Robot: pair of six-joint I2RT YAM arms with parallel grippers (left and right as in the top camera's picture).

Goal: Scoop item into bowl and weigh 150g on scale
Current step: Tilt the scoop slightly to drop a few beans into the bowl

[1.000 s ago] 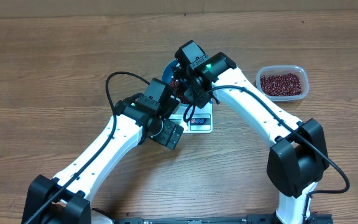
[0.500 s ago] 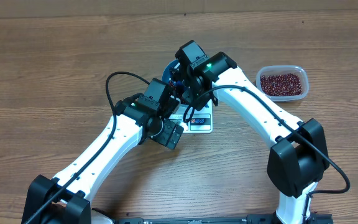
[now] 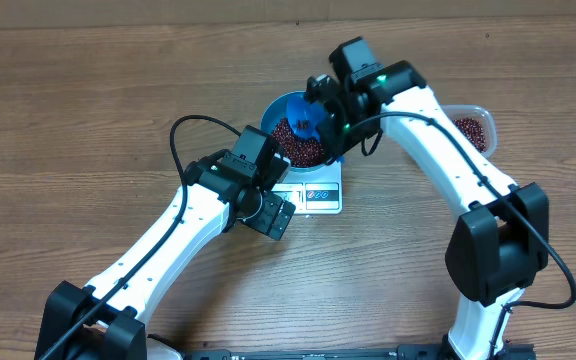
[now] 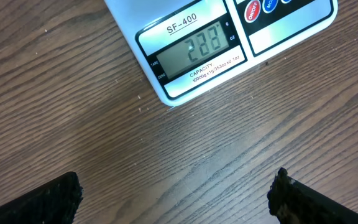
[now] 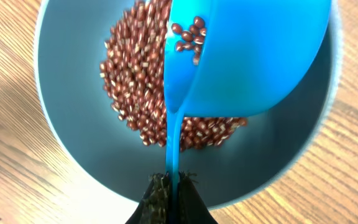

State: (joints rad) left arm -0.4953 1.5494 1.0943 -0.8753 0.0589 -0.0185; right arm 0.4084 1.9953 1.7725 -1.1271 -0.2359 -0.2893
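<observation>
- The right end effector (image 5: 169, 182) is clamped together on the thin handle of a blue scoop (image 5: 247, 62).
- The scoop hangs over the bowl (image 5: 61, 143), tilted on its side, with a few red-brown beans (image 5: 188, 34) clinging to its inner wall.
- In the right wrist view the scoop covers the bowl's 1 o'clock part; a heap of beans lies in the bowl's bottom.
- The bowl sits on the white scale (image 3: 318, 195), whose display strip faces 6 o'clock.
- The left end effector (image 4: 176, 199) hovers, fingers (image 4: 48, 199) wide apart and holding nothing, over the worktop (image 3: 68, 120) at the scale's 7 o'clock.
- A clear tub (image 3: 473, 130) of beans stands at the bowl's 3 o'clock, partly behind the right arm.
</observation>
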